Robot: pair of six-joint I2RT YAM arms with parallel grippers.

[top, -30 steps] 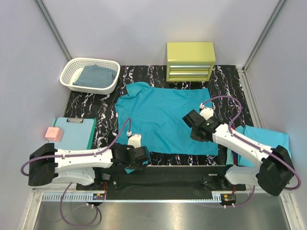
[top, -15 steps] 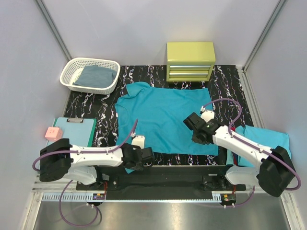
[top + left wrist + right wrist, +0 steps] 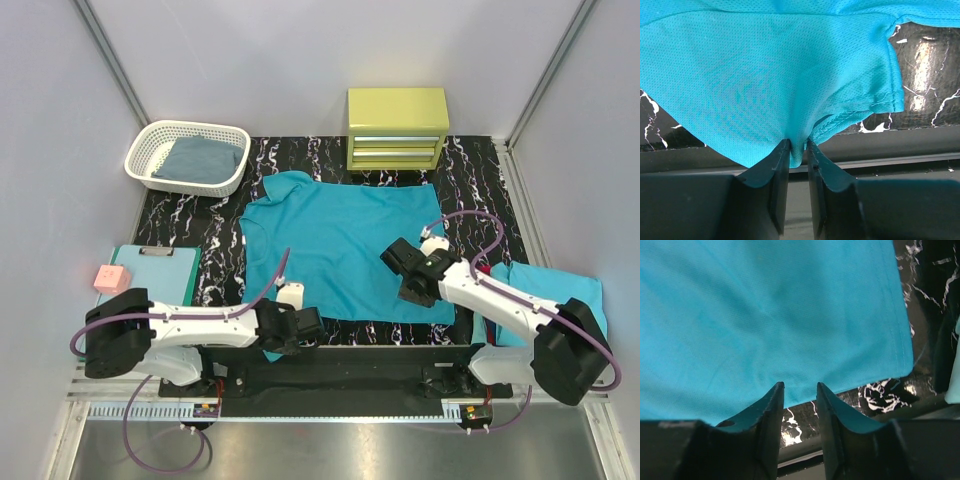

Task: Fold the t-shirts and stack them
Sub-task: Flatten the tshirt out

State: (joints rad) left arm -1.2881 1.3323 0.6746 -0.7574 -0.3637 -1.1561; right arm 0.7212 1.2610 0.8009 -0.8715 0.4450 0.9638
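I pinch the teal t-shirt [image 3: 765, 75] hem between the left gripper [image 3: 797, 145] fingers for folding; the right gripper [image 3: 800, 387] is narrowly parted and empty, with the hem at its tips.

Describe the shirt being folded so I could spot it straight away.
Find the black marbled mat at the centre. The shirt lies spread flat on it, just in front of the yellow-green drawer box. Unlike the folded pile at the right and the grey cloth in the basket, it is unfolded and deep teal.
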